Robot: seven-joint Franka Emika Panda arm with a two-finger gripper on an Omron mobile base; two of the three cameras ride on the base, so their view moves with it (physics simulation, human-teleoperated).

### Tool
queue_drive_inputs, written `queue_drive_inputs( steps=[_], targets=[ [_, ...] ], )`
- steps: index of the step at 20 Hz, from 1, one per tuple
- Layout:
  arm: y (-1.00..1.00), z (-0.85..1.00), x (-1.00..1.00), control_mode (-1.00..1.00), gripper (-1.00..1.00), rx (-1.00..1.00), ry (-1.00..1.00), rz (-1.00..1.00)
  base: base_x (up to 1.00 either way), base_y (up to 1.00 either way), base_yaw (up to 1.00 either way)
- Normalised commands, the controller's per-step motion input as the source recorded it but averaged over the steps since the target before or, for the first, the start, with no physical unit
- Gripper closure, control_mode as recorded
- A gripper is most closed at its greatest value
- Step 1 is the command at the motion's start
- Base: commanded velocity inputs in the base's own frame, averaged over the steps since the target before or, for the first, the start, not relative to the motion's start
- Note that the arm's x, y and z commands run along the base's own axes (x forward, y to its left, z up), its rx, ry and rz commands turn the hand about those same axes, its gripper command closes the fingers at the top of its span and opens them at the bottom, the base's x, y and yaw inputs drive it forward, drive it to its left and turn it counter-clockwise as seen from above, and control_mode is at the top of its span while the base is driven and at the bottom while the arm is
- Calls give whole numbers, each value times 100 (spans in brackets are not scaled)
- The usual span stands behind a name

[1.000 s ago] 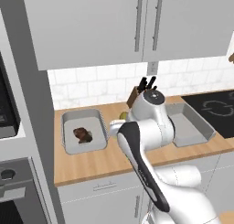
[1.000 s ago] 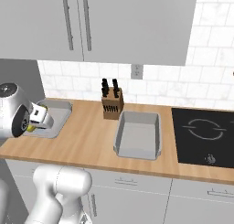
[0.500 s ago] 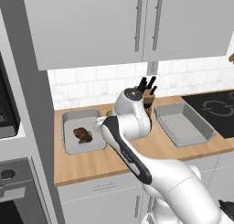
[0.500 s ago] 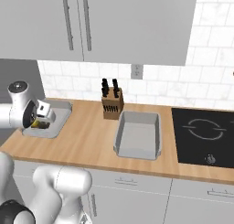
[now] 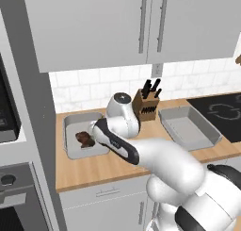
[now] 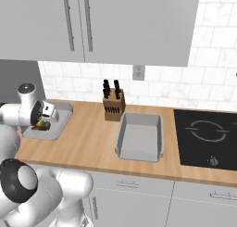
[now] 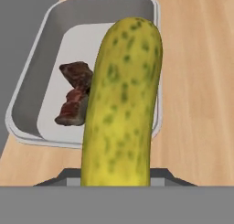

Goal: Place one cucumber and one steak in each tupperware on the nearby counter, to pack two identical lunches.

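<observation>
Your pincer (image 6: 42, 123) held the yellow-green cucumber (image 7: 122, 104) over the left tupperware (image 7: 41, 58), risking a drop onto the surface (image 7: 196, 81) beyond its rim.

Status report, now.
Claw shut on yellow-green cucumber, over left tupperware. Dark steak already inside. Right tupperware unfilled. Nothing blocking.

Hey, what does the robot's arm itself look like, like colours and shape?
The arm is glossy white, built of thick rounded segments. Dark grey to black bands mark its joints, one across the forearm and one low by the base. A round white cap with a grey disc tops the wrist. The gripper is a white block with a dark round face. No cables can be made out.
</observation>
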Motion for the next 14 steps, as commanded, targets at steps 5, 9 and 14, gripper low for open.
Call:
queue_drive_inputs(
  steps=[5, 9, 14],
  targets=[
    [4, -39, 51, -100, 100, -3, 0, 0, 0, 0, 0],
    [0, -27, 47, -100, 100, -1, 0, 0, 0, 0, 0],
    [7, -21, 42, -100, 100, -2, 0, 0, 0, 0, 0]
  ],
)
